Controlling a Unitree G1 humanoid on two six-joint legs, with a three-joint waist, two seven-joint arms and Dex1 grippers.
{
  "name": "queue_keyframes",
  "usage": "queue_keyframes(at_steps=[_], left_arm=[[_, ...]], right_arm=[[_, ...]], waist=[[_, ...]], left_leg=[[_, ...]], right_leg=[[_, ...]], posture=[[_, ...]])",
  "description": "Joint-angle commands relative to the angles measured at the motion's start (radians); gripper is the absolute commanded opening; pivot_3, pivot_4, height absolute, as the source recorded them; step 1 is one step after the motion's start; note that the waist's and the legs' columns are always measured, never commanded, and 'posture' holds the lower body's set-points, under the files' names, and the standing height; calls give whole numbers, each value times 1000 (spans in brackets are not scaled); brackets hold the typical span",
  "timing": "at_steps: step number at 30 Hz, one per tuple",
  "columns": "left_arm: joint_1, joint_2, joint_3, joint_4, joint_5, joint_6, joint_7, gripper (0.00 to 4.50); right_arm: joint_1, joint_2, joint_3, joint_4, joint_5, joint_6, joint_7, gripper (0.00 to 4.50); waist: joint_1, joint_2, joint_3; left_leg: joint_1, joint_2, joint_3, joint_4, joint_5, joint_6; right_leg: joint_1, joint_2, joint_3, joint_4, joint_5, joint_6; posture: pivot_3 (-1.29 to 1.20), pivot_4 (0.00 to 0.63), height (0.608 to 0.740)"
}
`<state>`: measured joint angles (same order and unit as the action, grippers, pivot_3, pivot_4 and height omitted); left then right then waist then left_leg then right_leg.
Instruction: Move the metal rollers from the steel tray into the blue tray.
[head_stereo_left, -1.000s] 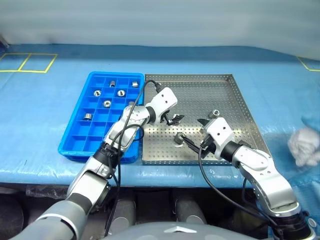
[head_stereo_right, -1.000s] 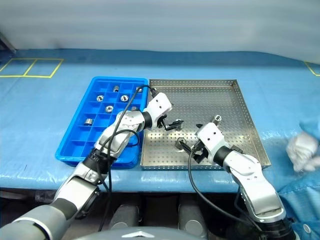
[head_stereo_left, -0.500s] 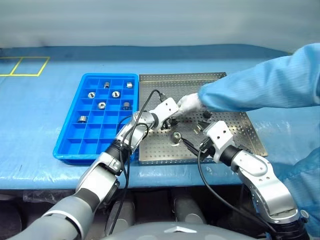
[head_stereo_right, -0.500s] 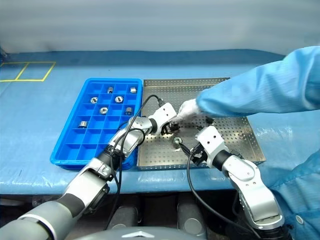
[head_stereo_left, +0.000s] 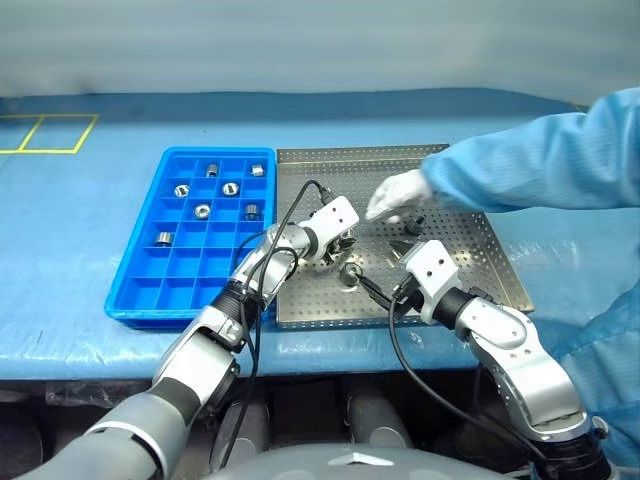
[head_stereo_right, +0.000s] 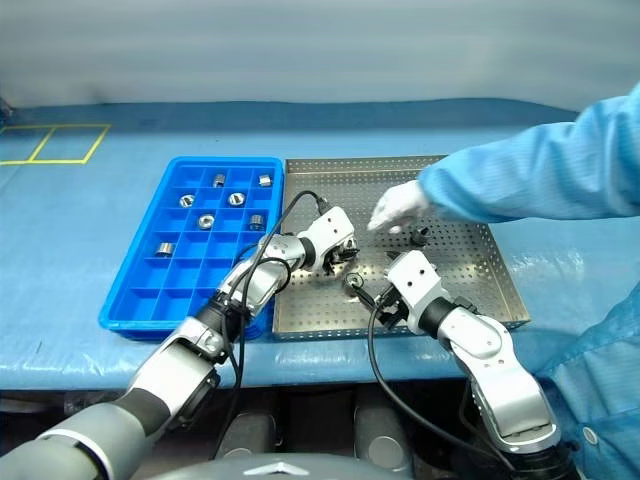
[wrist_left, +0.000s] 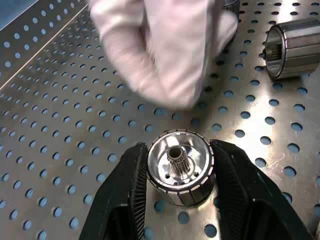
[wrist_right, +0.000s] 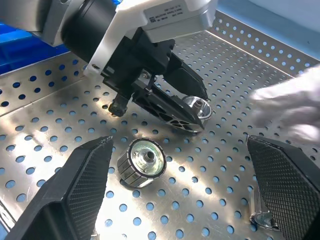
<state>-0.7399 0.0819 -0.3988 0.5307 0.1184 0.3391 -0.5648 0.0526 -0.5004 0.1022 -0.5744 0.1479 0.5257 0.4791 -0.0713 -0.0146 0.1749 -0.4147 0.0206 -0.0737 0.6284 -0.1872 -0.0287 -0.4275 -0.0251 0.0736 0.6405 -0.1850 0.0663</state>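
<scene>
Left gripper (wrist_left: 181, 200) seemingly clamps a metal roller (wrist_left: 180, 167) on the steel tray (wrist_left: 60, 150); right gripper (wrist_right: 190, 200) gapes.

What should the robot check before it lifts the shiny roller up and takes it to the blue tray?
1. Left gripper fingers on both sides of the metal roller: ok.
2. Grip tight enough to lift: cannot tell.
3. Person's gloved hand out of the way: not ok, it hovers over the steel tray close to the left gripper.
4. Right gripper open and clear of the lift: ok, its fingers stand wide with nothing between them.
5. Free compartments in the blue tray: ok, many are free.
</scene>
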Motion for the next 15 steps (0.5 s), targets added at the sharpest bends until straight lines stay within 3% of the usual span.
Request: queue_keyframes(at_steps=[1, 7, 12, 15], left_arm=[[-3, 0, 12, -30, 11, -11, 5, 1714], [10, 17, 31, -88, 3, -4, 15, 1714], [74, 86, 103, -324, -52, 94, -16, 1714], [151, 177, 168, -575, -117, 236, -71, 1714]], right_arm=[[-14, 6, -4, -15, 1, -26, 1, 4500], [-15, 8, 0, -14, 0, -28, 4, 4500], [-20, 15, 7, -3, 9, -34, 15, 4500], [-46, 34, 40, 38, 23, -45, 46, 4500]], waist=[[2, 0, 0], [2, 0, 0], [1, 0, 0], [1, 0, 0]], left_leg=[[0, 0, 0, 0, 0, 0], [0, 0, 0, 0, 0, 0], [0, 0, 0, -1, 0, 0], [1, 1, 0, -1, 0, 0]], right_leg=[[0, 0, 0, 0, 0, 0], [0, 0, 0, 0, 0, 0], [-1, 0, 0, 1, 0, 0], [-1, 0, 0, 1, 0, -1]], posture=[[-42, 150, 740], [-42, 150, 740], [-8, 150, 740], [29, 150, 740]])
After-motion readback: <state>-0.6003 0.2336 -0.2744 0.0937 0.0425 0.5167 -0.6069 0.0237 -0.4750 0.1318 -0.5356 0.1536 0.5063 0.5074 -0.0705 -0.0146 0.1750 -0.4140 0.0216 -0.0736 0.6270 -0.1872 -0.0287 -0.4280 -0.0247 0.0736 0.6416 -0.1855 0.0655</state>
